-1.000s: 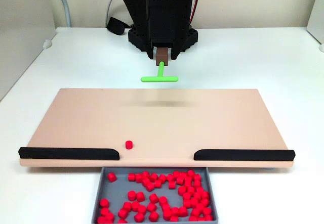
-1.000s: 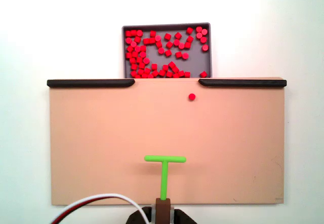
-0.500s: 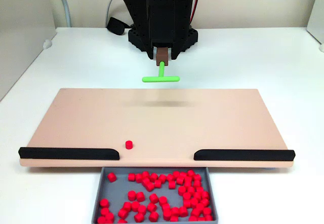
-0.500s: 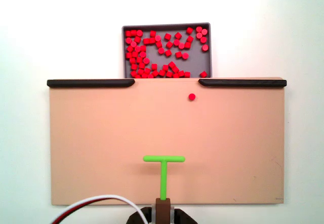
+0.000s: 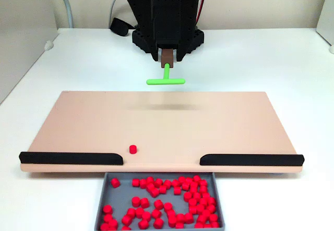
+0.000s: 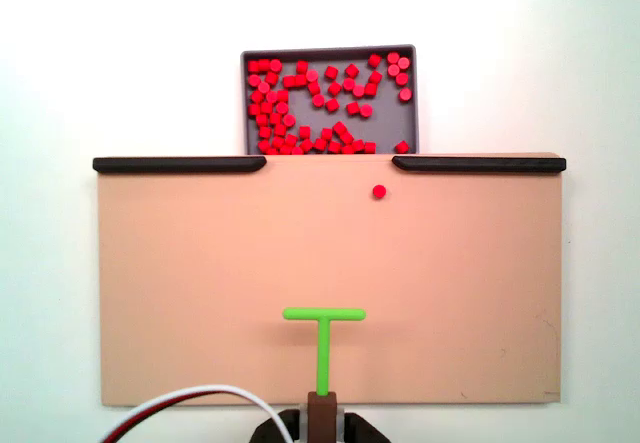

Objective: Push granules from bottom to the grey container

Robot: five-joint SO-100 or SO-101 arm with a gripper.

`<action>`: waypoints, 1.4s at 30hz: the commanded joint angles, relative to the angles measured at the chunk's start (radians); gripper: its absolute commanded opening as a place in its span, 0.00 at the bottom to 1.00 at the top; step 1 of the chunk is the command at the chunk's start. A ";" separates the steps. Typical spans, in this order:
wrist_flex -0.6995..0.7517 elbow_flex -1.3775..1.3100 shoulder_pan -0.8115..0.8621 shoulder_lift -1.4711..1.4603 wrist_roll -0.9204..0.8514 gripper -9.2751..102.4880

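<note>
1. The pincer (image 6: 322, 415) is clenched on the brown base of the green T-shaped tool (image 6: 323, 338), whose bar hangs over the tan board (image 6: 200, 293) near its robot-side edge.
2. Most granules (image 6: 310, 103) lie in the grey container (image 6: 329, 52), which touches the board's far edge at the gap between two black strips (image 6: 180, 164).
3. One stray granule (image 6: 379, 191) sits on the board just short of that gap.

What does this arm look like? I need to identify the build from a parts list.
The arm is matte black plastic, boxy, with rows of small round holes near its top and a wide scalloped base. A brown block sticks out at its lower end. A red wire runs beside it, and a red and a white cable trail away.
</note>
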 commanded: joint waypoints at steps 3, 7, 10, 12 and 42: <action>-0.005 -0.040 0.003 0.018 -0.023 0.08; -0.005 -0.040 0.011 0.009 -0.023 0.08; -0.005 -0.040 0.018 -0.003 -0.023 0.08; -0.017 -0.040 0.023 -0.009 -0.034 0.08; -0.314 -0.040 0.097 -0.238 -0.206 0.08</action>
